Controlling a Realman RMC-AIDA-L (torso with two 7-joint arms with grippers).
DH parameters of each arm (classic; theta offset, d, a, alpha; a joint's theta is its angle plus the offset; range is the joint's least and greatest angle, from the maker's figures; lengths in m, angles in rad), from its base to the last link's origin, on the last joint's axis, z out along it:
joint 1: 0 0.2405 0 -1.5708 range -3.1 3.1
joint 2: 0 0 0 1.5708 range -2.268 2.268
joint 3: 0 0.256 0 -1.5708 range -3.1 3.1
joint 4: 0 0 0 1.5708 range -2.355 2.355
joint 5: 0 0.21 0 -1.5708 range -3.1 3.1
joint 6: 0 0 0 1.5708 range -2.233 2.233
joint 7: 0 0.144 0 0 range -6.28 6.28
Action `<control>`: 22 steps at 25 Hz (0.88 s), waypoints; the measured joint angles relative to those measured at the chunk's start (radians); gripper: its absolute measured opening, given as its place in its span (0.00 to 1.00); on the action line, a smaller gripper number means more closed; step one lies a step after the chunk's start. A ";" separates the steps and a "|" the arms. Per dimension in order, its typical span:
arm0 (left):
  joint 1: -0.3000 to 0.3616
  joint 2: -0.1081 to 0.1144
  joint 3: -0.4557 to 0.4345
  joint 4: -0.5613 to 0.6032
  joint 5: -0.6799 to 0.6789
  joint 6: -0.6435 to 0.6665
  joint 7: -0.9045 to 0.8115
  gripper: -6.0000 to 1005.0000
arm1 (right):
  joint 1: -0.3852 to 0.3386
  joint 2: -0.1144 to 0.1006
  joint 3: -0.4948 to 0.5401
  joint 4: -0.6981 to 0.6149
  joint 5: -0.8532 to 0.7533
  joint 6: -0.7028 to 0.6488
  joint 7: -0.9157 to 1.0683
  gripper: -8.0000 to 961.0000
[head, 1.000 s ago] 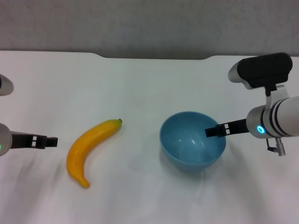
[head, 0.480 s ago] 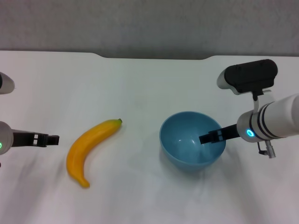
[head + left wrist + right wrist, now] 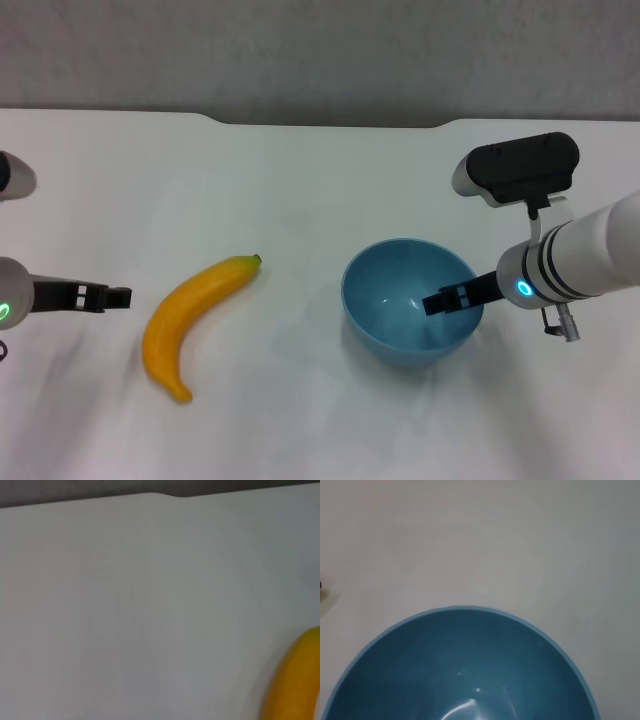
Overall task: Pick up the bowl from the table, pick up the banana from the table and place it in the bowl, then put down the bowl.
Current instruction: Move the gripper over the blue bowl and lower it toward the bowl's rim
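1. The bowl (image 3: 412,300): round, deep, light blue and glossy, with a plain rim. It stands upright and empty on the tabletop (image 3: 300,180), right of centre, well back from the notched far edge.
2. The banana (image 3: 188,323): curved, yellow-orange and smooth, lying flat left of centre, well apart from the bowl. Its dark stem tip points toward the far right.

Bright, even light; soft shadows
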 joint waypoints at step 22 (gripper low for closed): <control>0.012 -0.001 0.008 0.004 0.000 0.021 -0.003 0.85 | -0.025 0.005 -0.034 0.017 -0.066 0.036 0.003 0.17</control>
